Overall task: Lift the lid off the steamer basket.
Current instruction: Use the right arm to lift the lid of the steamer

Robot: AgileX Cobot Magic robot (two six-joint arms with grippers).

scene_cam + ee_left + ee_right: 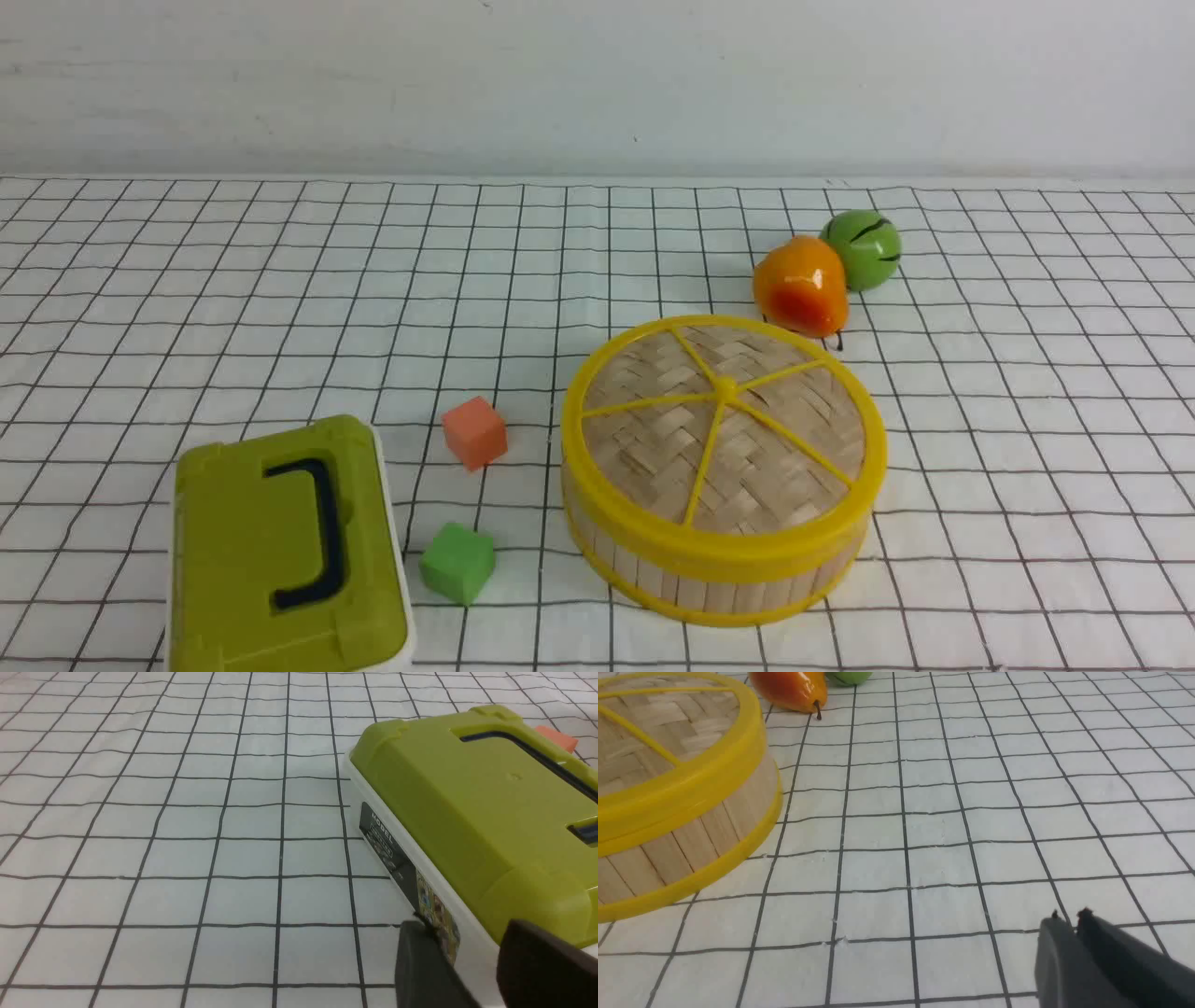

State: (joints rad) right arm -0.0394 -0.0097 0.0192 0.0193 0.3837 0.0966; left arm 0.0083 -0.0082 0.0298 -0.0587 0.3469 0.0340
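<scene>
Because neither arm reaches into the front view, the grippers show only as dark finger ends at the edge of their own wrist cameras. The right gripper (1070,913) has its matte grey fingers drawn almost together, only a thin slit between them, with nothing held. The left gripper (465,926) has its jaws apart. The white side wall of the olive-green box (467,802) shows through the gap just beyond them, but I cannot tell whether either finger touches it.

The lid (719,429) sits seated on the steamer basket (635,560), ahead of the right jaws, off to one side and well apart from them. The right wrist camera cuts off most of both. The lid is flat woven pale bamboo under five yellow plastic spokes and a yellow rim, and the basket wall is upright bamboo slats between yellow rings.

The smooth plastic box has rounded corners and a dark recessed handle. Its side label reads "MODEL" (the rest is too small to read).

Beyond the basket lie a glossy orange pear (801,285) and a green striped fruit (864,247), both clipped in the right wrist view. An orange cube (474,432) and a green cube (457,562) rest on the gridded white cloth (280,280).
</scene>
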